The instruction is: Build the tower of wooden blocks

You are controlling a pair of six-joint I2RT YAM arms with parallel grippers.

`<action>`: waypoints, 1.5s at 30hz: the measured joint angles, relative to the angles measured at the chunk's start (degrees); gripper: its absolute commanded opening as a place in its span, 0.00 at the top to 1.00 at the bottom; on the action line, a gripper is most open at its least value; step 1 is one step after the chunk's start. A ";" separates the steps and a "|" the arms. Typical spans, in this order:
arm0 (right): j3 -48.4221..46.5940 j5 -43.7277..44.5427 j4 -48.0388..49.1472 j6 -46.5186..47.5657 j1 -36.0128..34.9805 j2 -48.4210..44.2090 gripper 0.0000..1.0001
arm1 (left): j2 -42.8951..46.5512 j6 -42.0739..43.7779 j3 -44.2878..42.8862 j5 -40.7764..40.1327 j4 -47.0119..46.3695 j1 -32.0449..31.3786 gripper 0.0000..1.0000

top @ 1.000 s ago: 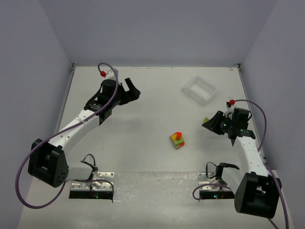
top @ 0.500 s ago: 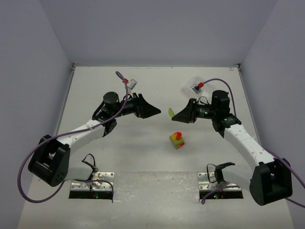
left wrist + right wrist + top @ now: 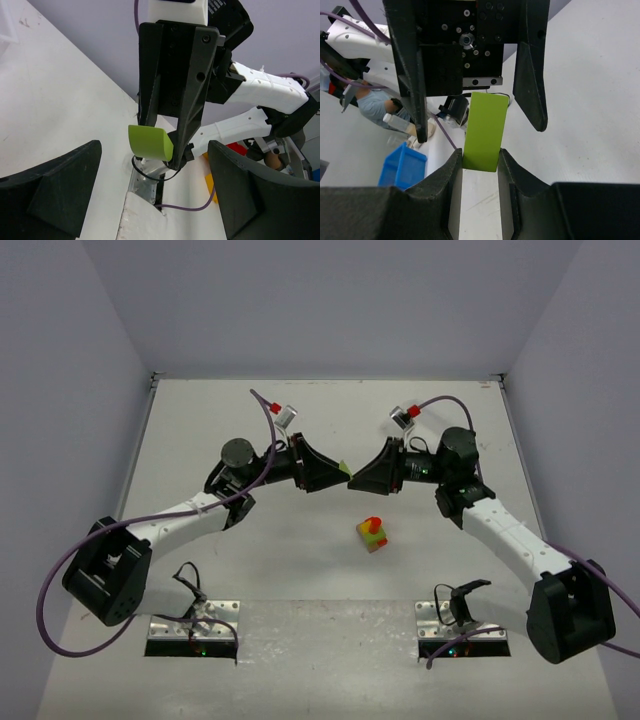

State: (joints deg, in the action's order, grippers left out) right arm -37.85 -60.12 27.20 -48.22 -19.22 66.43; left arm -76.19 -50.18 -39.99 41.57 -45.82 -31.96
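Note:
The wood block tower [image 3: 372, 534] stands on the table in front of centre, a small stack of green, yellow and red-orange pieces. Above and behind it the two arms meet tip to tip. My right gripper [image 3: 480, 159] is shut on the near end of a lime-green block [image 3: 485, 130], held in the air. My left gripper [image 3: 152, 197] is open and faces it. Its fingers [image 3: 532, 75] stand either side of the block's far end without touching it. In the left wrist view the green block [image 3: 150, 142] hangs from the right gripper [image 3: 167, 150]. In the top view the green block [image 3: 344, 469] shows as a sliver.
Two metal mounting plates [image 3: 192, 625] [image 3: 462, 625] lie at the near table edge. Purple cables loop from both arms. A blue bin [image 3: 402, 167] sits off the table. Grey walls close in three sides.
Both arms have swung in from the sides to the middle. The right gripper carried the green block up to the left gripper, whose jaws have narrowed a little around it.

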 measured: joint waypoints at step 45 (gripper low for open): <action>-4.72 68.81 -59.38 14.63 -1.56 -11.18 0.01 | -31.81 3.46 -26.49 -51.96 64.00 -1.01 0.75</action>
State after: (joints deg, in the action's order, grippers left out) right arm -42.57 8.69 -32.17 -33.59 -20.78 55.25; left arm -108.00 -46.72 -66.48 -10.39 18.19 -32.97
